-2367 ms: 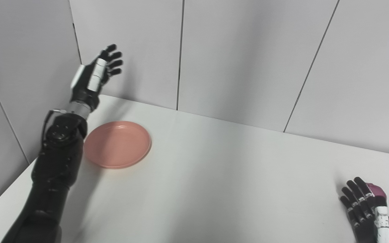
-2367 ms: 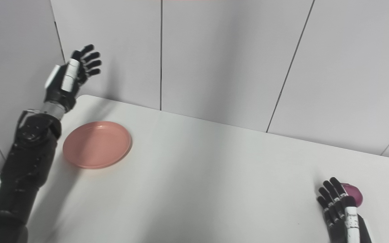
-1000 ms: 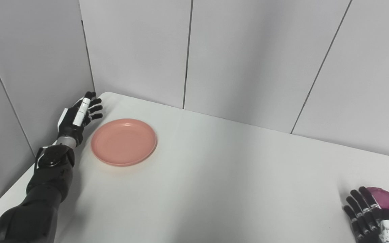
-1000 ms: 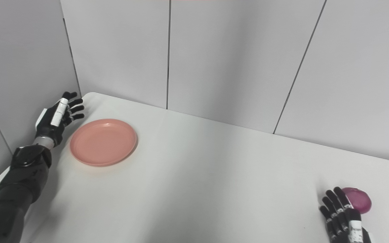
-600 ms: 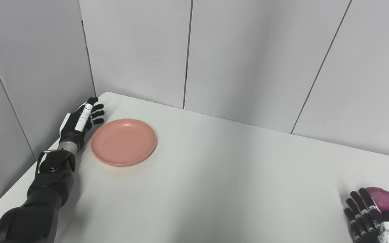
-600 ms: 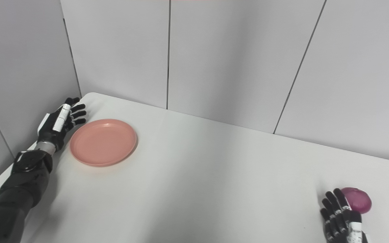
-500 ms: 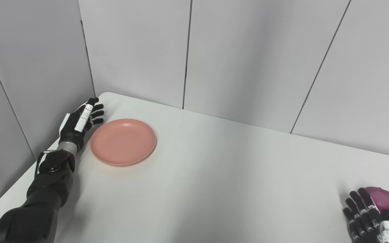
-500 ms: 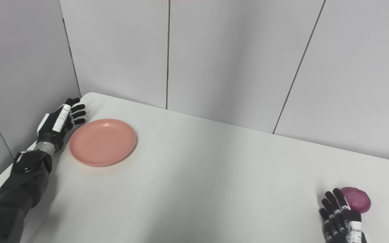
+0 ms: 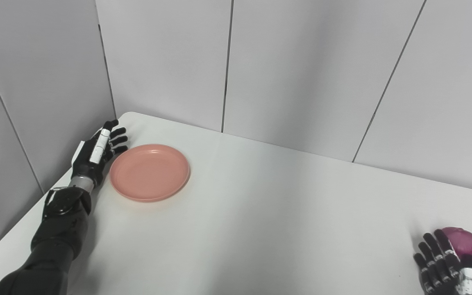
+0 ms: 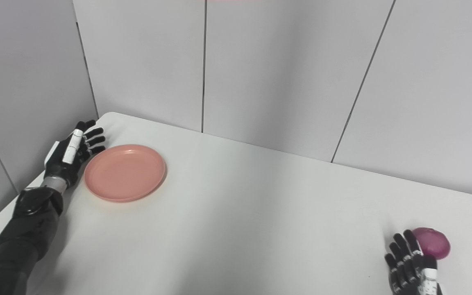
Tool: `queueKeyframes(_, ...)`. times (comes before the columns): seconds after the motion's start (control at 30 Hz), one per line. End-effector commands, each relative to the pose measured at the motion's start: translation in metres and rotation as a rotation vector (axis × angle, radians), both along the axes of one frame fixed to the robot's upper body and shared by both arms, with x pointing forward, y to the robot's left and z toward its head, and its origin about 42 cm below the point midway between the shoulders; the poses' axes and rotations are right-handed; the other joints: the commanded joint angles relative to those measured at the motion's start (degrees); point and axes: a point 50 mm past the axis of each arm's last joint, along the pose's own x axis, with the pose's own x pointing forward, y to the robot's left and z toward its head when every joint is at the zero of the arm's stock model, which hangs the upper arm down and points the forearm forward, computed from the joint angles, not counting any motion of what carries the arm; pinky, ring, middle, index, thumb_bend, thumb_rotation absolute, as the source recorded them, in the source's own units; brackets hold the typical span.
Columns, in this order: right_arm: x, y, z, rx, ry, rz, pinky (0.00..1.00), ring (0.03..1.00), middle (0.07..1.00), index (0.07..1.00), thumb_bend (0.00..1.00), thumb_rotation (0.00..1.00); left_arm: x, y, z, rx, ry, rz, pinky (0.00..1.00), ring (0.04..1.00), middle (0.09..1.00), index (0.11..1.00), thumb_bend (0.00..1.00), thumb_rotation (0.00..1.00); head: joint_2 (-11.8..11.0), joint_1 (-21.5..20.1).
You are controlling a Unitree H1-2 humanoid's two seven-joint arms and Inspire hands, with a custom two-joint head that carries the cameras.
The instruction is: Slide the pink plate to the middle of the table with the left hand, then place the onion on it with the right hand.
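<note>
The plate (image 9: 150, 172) lies flat on the desk (image 9: 260, 213), just to the right of the left hand (image 9: 96, 151), near the desk's far left corner and well away from the middle. The rim nearest the hand sits just beside the fingertips (image 9: 122, 141); whether they touch it cannot be told from either view.

The left hand is spread, fingers apart and extended, holding nothing, set edge-on alongside the plate. This posture suits a push, which appears to be the step in hand.

To do the push well:
- Bring the fingers and palm edge against the rim on the side facing the hand, low to the desk, so force runs through the plate's centre and not over its lip.
- Push rightward, away from the corner, in one steady stroke. An off-centre contact is likely to spin the plate out from under the fingers.
- Keep downward pressure light; the plate is shallow and may tip if its rim is loaded.

The onion (image 10: 434, 243) rests at the desk's near right, just beyond the fingers of the right hand (image 10: 412, 268). That hand is open, fingers apart, holding nothing, partly cut off by the bottom edge.
</note>
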Motion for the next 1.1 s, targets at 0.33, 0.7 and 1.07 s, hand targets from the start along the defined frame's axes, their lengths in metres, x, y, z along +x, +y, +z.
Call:
queueKeyframes(0.33, -0.009, 0.006, -0.021, 0.026, 0.136, 0.023, 1.0, 1.0, 0.976, 0.999, 0.74, 0.9, -0.001, -0.054, 0.023, -0.106, -0.04, -0.143, 0.79, 0.825, 0.854, 0.885, 0.86, 0.83, 0.5, -0.1)
queueKeyframes(0.7, -0.009, 0.007, -0.022, 0.018, 0.133, 0.028, 1.0, 1.0, 0.964, 0.975, 0.77, 0.88, -0.016, -0.1, 0.025, -0.131, -0.005, -0.249, 0.82, 0.865, 0.897, 0.919, 0.88, 0.85, 1.2, -1.0)
queueKeyframes(1.07, -0.007, 0.01, -0.023, 0.02, 0.121, 0.032, 1.0, 0.99, 0.949, 0.973, 0.78, 0.87, -0.025, -0.141, 0.025, -0.14, 0.013, -0.35, 0.79, 0.849, 0.873, 0.891, 0.85, 0.86, 1.8, -1.9)
